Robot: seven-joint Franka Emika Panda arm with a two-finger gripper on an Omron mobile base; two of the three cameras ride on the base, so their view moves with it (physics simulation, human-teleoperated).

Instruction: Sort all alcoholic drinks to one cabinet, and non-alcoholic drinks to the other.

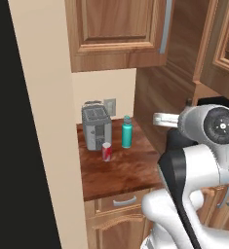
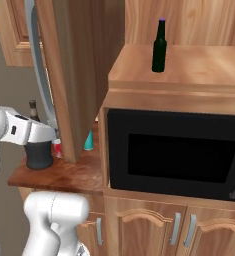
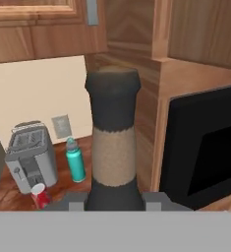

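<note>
Hand view: squat black bottle (image 3: 113,147), thin neck with a tan band, clamped between the gripper (image 3: 114,201) jaws, neck rising up the middle of the frame. Landmark for this entry: the toaster (image 1: 96,127) at the back of the wooden counter (image 1: 125,172).

Items in front of the toaster: red soda can (image 1: 106,151), just beside its base. Teal bottle (image 1: 127,133) with grey cap, upright, near its right side. Both stand on the counter, not yet stowed.

Item well to the right of the toaster and higher: slim dark-green bottle (image 2: 159,46) with purple cap, upright on the wooden shelf above the black microwave (image 2: 174,155).

Progress, as judged: one alcoholic drink in hand, the other apparently shelved in a cabinet bay; the two soft drinks remain to be moved.

Clearance: an open cabinet door (image 2: 71,75) hangs right of the toaster, its edge close beside the held bottle in the right base view. The microwave housing walls off the far side. Free room lies above the counter's front half; a lift needs care near the door's edge.
</note>
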